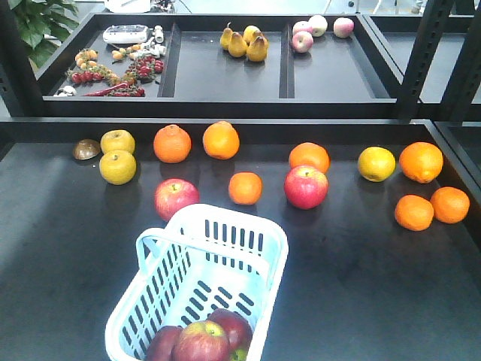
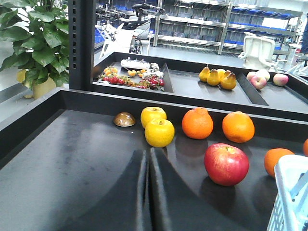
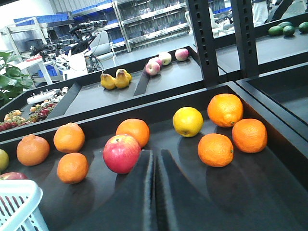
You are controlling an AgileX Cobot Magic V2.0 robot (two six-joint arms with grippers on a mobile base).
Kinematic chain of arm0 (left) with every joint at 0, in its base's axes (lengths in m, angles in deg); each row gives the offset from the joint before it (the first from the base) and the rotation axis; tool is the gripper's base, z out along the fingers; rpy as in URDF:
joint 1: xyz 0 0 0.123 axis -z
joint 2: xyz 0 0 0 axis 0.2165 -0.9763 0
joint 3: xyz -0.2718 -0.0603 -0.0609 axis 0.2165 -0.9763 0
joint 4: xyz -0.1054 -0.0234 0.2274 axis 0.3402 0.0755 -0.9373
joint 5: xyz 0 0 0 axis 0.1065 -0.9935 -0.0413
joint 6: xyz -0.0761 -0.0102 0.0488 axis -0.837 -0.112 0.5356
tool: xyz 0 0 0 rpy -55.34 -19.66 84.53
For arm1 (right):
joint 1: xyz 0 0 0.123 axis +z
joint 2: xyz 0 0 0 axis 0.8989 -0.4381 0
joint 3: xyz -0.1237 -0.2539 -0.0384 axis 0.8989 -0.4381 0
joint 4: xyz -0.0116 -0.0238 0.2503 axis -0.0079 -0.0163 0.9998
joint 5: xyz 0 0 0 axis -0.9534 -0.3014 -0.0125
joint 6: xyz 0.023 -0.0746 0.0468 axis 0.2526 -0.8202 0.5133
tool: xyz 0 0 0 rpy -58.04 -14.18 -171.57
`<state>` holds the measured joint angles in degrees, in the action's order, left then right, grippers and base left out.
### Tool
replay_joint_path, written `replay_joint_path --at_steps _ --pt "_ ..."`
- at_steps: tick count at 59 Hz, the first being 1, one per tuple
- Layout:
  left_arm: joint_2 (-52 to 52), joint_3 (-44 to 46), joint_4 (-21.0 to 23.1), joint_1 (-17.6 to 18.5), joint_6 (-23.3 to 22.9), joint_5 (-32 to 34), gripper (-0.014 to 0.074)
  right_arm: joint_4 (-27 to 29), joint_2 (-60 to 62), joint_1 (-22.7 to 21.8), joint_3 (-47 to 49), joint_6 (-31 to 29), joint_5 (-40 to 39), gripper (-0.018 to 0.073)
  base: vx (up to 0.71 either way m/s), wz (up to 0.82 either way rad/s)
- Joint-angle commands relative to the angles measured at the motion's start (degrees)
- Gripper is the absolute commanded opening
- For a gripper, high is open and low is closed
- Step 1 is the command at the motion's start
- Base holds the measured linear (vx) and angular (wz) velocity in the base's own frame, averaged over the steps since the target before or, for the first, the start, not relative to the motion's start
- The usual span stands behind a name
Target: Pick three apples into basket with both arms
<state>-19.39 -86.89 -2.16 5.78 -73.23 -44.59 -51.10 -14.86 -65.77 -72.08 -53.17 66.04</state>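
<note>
Three dark maroon apples (image 1: 201, 342) lie together in the near end of the pale blue basket (image 1: 229, 219), at the bottom centre of the front view. Neither arm shows in that view. In the left wrist view my left gripper (image 2: 149, 152) is shut and holds nothing, low over the black table; the basket's corner (image 2: 291, 192) is at its right. My right gripper (image 3: 155, 154) is likewise shut and holds nothing, just right of a brighter red apple (image 3: 121, 153), with the basket's corner (image 3: 19, 204) at the lower left.
Loose on the black table are several oranges (image 1: 221, 140), yellow fruits (image 1: 118, 166), two pink-red apples (image 1: 306, 186) (image 1: 176, 198) and a brown half-shell (image 1: 86, 149). Raised rear trays hold pears (image 1: 244, 43), pale apples (image 1: 303, 40) and small items. Black frame posts (image 1: 425, 53) stand at the sides.
</note>
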Motion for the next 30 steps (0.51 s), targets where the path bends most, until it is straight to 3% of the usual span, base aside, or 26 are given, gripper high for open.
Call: replay_joint_path --at_steps 1,30 --pt "0.73 1.48 0.58 -0.08 0.04 4.30 -0.0006 -0.67 0.66 -0.41 -0.88 -0.16 -3.99 -0.0004 0.00 0.00" --pt "0.73 1.48 0.58 -0.08 0.04 4.30 -0.0006 -0.72 0.66 -0.41 -0.83 -0.16 -3.79 -0.0004 0.00 0.00"
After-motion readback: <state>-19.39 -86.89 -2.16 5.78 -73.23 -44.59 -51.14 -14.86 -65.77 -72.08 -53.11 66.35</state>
